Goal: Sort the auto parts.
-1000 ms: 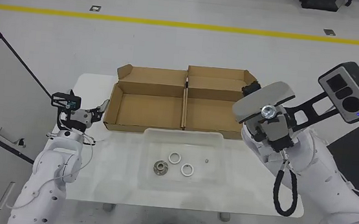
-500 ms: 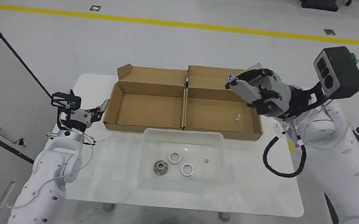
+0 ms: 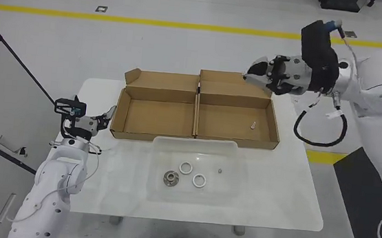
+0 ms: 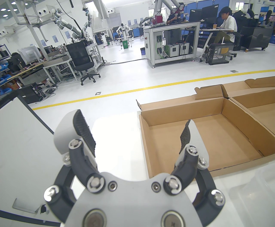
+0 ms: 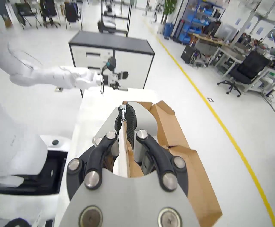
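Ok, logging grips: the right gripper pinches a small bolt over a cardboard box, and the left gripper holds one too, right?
No: the left gripper is open and empty, as the left wrist view shows. The right gripper does pinch a small bolt over a cardboard box.

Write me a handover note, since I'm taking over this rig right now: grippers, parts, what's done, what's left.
Left gripper: open, holding nothing, near the table edge beside the left box.
Right gripper: shut on a small bolt, raised over the far rim of the right box.
Done: one small part lies in the right box.
Left: the bolt is not yet released; the clear tray holds two white rings, a metal hub and one tiny piece to sort.
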Robot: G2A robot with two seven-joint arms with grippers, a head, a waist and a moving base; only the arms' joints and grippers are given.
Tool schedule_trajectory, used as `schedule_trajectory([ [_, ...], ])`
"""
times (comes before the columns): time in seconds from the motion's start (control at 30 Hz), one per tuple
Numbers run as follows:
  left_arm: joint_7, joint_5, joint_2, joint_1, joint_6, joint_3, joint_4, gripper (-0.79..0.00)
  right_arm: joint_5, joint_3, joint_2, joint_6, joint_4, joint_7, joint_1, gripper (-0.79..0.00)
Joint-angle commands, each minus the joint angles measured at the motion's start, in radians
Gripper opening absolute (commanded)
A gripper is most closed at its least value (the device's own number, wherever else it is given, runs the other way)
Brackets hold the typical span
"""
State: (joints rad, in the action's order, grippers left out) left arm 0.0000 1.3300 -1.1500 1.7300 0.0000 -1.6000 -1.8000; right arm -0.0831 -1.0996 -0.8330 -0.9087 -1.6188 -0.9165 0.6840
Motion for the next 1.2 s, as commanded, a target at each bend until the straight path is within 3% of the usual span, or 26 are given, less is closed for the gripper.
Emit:
schedule_trajectory([
  [0.0, 0.0, 0.0, 0.0, 0.0, 0.0, 0.0, 0.0, 0.0, -0.071, 0.074, -0.005, -0.004, 0.035, 0.009, -0.063, -0.785],
  [0.3, 0.0, 0.0, 0.0, 0.0, 0.0, 0.0, 0.0, 0.0, -0.42, 0.416, -0.045, -0.065, 0.206, 0.07, -0.313, -0.785],
  [0.43, 0.0, 0.0, 0.0, 0.0, 0.0, 0.0, 0.0, 0.0, -0.497, 0.534, -0.073, -0.084, 0.277, 0.089, -0.397, -0.785],
  [0.53, 0.0, 0.0, 0.0, 0.0, 0.0, 0.0, 0.0, 0.0, -0.472, 0.593, -0.095, -0.104, 0.323, 0.109, -0.441, -0.785],
  [1.03, 0.0, 0.0, 0.0, 0.0, 0.0, 0.0, 0.0, 0.0, -0.463, 0.602, -0.1, -0.104, 0.33, 0.109, -0.449, -0.785],
  [1.17, 0.0, 0.0, 0.0, 0.0, 0.0, 0.0, 0.0, 0.0, -0.52, 0.616, -0.102, -0.059, 0.312, 0.086, -0.432, -0.785],
])
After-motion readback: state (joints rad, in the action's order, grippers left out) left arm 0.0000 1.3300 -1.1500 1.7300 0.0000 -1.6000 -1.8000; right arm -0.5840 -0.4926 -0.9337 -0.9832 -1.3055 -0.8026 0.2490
